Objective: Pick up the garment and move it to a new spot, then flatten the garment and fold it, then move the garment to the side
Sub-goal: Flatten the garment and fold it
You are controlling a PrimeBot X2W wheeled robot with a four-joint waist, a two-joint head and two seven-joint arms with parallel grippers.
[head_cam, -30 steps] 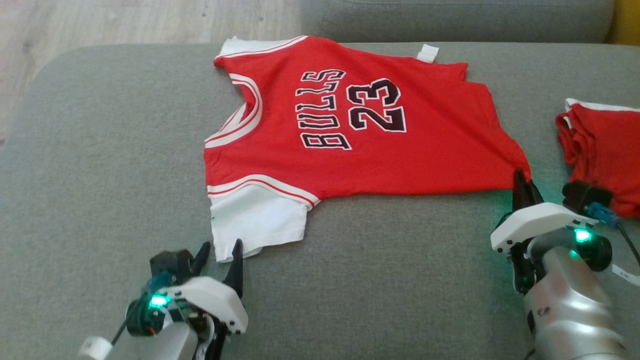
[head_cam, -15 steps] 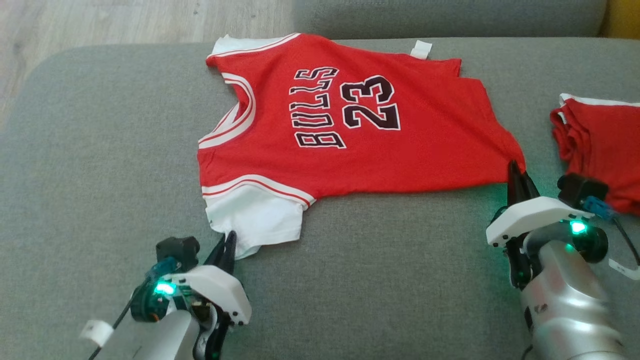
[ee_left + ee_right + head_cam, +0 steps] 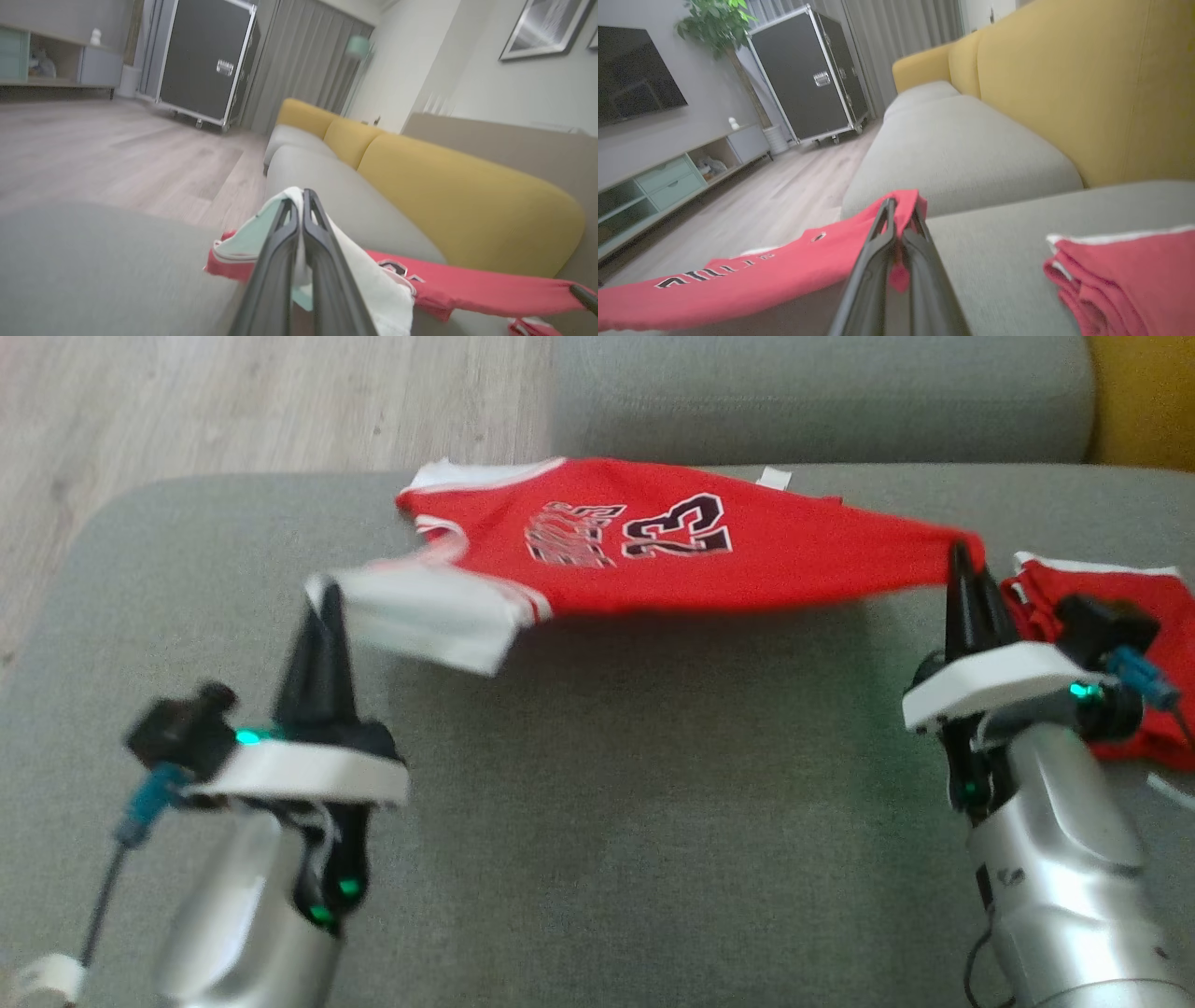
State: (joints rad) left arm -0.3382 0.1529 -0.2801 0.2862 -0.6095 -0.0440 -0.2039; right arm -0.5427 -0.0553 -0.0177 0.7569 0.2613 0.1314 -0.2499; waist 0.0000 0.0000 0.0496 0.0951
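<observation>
The garment (image 3: 653, 555) is a red jersey with white sleeves and black "BULLS 23" lettering. Its near edge hangs lifted above the grey cushion (image 3: 616, 775), stretched between both grippers, while its far edge rests on the cushion. My left gripper (image 3: 322, 593) is shut on the white sleeve, seen close in the left wrist view as white cloth (image 3: 369, 280) pinched between the fingers (image 3: 299, 207). My right gripper (image 3: 962, 555) is shut on the red hem corner (image 3: 908, 200), with the jersey (image 3: 738, 280) trailing off to the left.
A folded red garment (image 3: 1102, 607) lies on the cushion just right of my right gripper, also as the red stack (image 3: 1129, 275). Yellow sofa backs (image 3: 1064, 84) stand behind. Wooden floor (image 3: 233, 401) lies beyond the cushion's far left edge.
My left gripper closed on the white sleeve, then both arms rose and lifted the jersey's near edge off the cushion. The head camera has also shifted.
</observation>
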